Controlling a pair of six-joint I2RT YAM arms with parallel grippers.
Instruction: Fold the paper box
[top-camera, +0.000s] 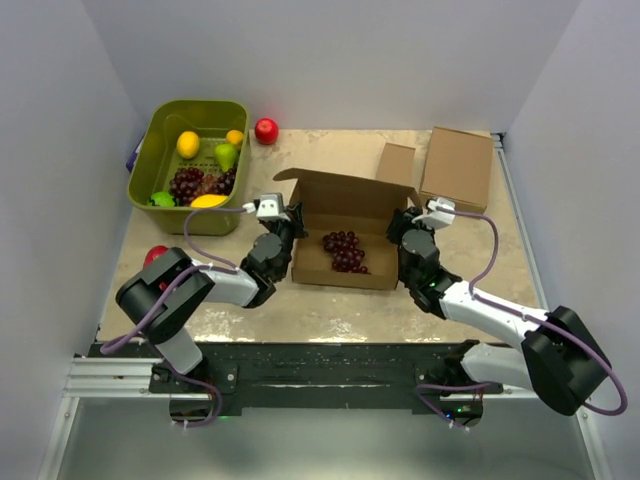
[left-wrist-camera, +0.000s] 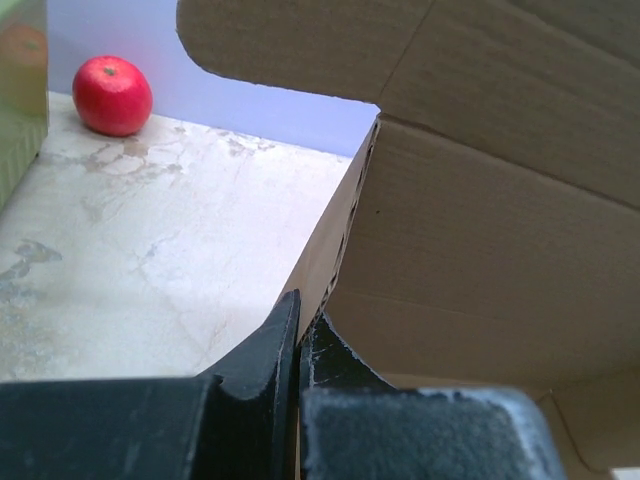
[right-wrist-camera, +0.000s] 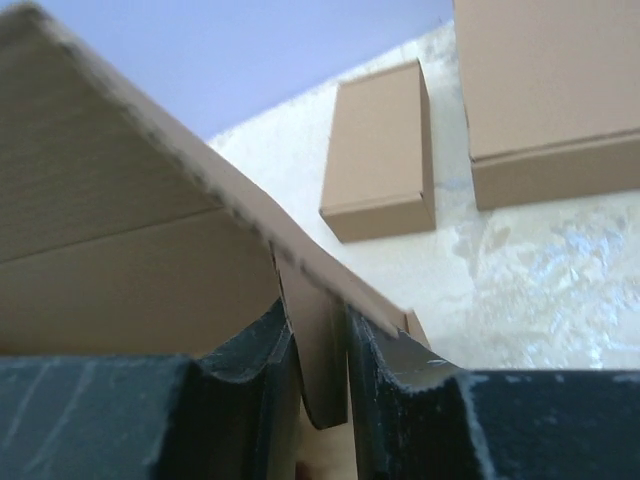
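The plain brown corrugated cardboard paper box (top-camera: 345, 200) sits at the middle of the desk (top-camera: 300, 312). Our left gripper (left-wrist-camera: 300, 325) pinches its left wall, and our right gripper (right-wrist-camera: 318, 335) stands parted astride the right wall. With the walls raised, we judge the lid needs lowering next, squarely over the purple grapes (top-camera: 343, 251).

One paper box (top-camera: 345, 198), two smaller boxes (top-camera: 397, 163) (top-camera: 457, 167), two grape bunches (top-camera: 343, 252) (top-camera: 188, 183).

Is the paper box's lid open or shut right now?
Open: the paper box has its lid raised at the back, with grapes uncovered inside.
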